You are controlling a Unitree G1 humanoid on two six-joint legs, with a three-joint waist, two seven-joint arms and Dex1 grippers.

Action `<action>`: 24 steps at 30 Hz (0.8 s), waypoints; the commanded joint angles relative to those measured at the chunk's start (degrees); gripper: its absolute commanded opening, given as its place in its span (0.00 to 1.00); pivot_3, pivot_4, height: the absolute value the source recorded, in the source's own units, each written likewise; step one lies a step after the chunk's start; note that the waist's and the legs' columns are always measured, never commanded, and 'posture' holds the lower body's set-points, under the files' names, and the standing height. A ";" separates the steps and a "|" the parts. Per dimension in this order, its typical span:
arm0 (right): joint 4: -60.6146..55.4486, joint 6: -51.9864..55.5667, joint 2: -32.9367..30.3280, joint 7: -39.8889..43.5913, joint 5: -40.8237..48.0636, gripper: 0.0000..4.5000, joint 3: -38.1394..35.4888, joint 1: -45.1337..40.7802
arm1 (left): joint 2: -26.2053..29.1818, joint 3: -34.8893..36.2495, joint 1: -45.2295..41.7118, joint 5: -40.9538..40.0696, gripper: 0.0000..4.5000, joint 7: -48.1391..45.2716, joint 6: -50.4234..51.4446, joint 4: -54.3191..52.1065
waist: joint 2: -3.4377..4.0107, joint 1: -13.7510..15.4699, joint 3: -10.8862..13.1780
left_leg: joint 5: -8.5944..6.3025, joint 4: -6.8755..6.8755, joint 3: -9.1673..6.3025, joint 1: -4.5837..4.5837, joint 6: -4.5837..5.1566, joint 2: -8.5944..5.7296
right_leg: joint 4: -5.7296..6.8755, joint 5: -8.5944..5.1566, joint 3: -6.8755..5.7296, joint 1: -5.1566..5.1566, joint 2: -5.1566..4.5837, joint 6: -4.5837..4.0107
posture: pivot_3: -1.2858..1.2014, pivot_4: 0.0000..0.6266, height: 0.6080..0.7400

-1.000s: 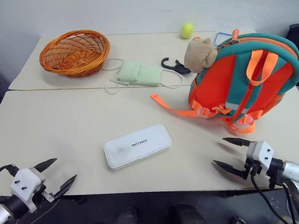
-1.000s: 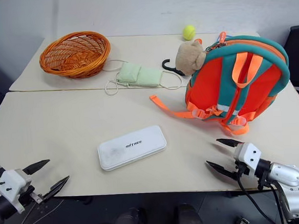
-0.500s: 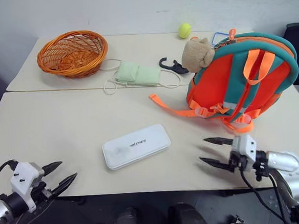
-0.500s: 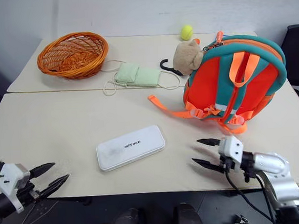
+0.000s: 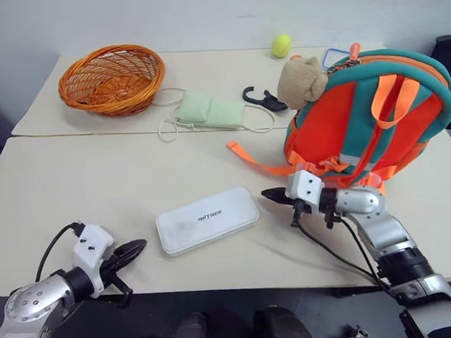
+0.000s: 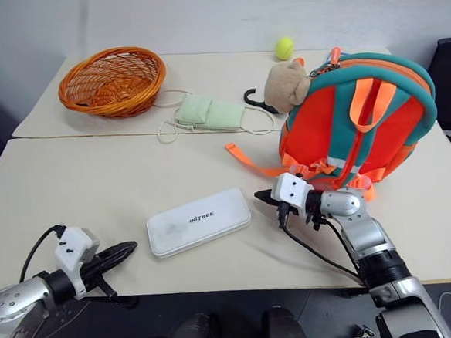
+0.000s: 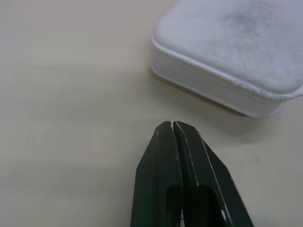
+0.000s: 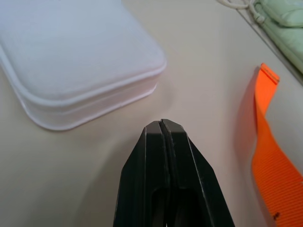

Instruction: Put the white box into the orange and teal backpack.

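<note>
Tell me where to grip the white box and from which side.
Likely best to pinch the white box across its short width near the middle, coming from above. It lies flat on the table, so its thin rounded edges give little purchase from the side. Both grippers would first need to open.

The flat white plastic box (image 5: 207,219) with rounded corners and small dark lettering on its lid lies closed and level on the pale worktop (image 5: 87,179), near the front edge, its long side running slightly askew to that edge. Well apart from it, farther back and to the right, the small orange backpack (image 5: 369,120) with teal trim stands upright, strap side toward the camera. One orange strap trails flat over the worktop, and a tan plush bear (image 5: 300,82) hangs at its upper left.
</note>
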 commanded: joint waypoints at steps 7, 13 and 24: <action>-5.92 1.72 -0.12 5.27 4.17 0.00 -0.07 1.38 | 0.80 -3.44 -3.37 -0.62 0.01 -1.81 1.25 -1.58 | 0.01 0.11 0.01 | 0.01 -0.01 0.00 -0.01 -0.02 0.01 | 0.01 0.00 0.00 -0.01 0.01 0.00 | 0.52 0.24 1.00; -14.39 6.67 -3.36 9.29 7.66 0.00 -0.07 7.32 | -0.19 -7.19 -8.04 0.78 0.01 -1.71 1.20 1.14 | 0.01 0.43 0.01 | -0.01 0.01 -0.04 0.00 0.02 -0.05 | 0.00 0.00 -0.03 0.05 -0.05 0.00 | 0.52 0.24 1.00; -21.62 11.84 -9.71 8.46 9.44 0.00 -4.86 14.70 | -1.61 -13.48 -14.80 3.28 0.01 -3.17 -0.54 6.00 | 0.04 0.41 -0.01 | -0.01 0.01 -0.03 0.04 0.02 -0.05 | 0.01 0.00 -0.02 0.08 -0.04 0.00 | 0.52 0.24 1.00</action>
